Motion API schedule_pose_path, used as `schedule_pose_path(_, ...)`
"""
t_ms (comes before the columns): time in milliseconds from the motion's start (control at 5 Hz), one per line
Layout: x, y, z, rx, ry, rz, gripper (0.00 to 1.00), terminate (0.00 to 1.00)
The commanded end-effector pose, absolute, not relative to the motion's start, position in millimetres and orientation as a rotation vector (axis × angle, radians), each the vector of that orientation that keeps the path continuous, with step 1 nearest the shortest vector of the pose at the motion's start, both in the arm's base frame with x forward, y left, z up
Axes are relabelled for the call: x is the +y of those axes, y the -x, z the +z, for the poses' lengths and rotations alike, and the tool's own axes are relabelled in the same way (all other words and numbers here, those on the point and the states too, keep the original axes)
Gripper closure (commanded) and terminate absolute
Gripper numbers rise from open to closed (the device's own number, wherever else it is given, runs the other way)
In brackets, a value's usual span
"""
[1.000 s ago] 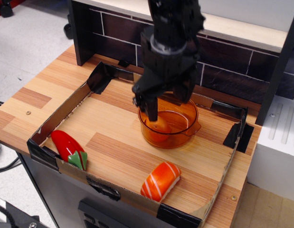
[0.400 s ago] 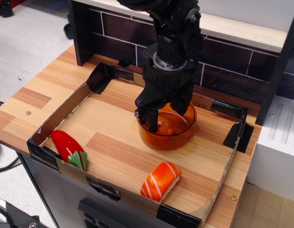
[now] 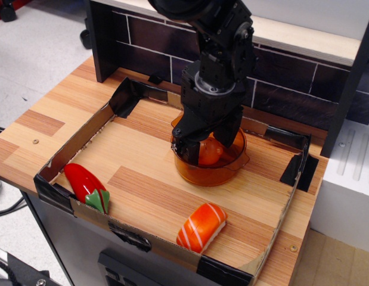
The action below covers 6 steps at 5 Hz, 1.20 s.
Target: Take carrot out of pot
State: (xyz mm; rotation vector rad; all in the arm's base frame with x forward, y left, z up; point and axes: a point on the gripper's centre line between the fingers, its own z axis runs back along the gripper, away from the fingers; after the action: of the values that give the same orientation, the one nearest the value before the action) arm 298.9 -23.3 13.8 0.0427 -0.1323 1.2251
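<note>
The amber translucent pot (image 3: 199,174) stands right of middle inside the low cardboard-walled tray (image 3: 80,140). My black gripper (image 3: 208,145) reaches down into the pot from above. Its fingers sit on either side of the small glossy orange carrot (image 3: 210,152) and appear closed on it. The carrot rests in the pot, within the pot's outline. The back of the pot is hidden behind the gripper.
A red pointed vegetable with a green stem (image 3: 84,181) lies in the tray's front left corner. An orange sushi piece with white stripes (image 3: 201,226) lies by the front wall. A dark brick-pattern backboard (image 3: 291,89) rises just behind the tray.
The gripper stayed open and has moved down into the pot; the carrot still rests in the pot. The pot has shifted little.
</note>
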Motion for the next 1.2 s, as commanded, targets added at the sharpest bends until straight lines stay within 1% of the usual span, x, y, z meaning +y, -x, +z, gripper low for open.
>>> schedule_pose_path(0, -21, -300, 25, -0.167, -0.002, 1.241, 1.0, 0.0)
schedule_pose_path(400, -20, -299, 34, -0.171, 0.018, 1.247, 1.0, 0.0)
schedule_pose_path(600, -19, -296, 56, -0.198, 0.072, 1.25, 1.0, 0.0)
schedule_pose_path(800, -17, -294, 100, -0.226, 0.171, 1.272, 1.0, 0.0)
schedule_pose_path(1000, 0, -289, 119, -0.25, 0.196, 1.293, 1.0, 0.0)
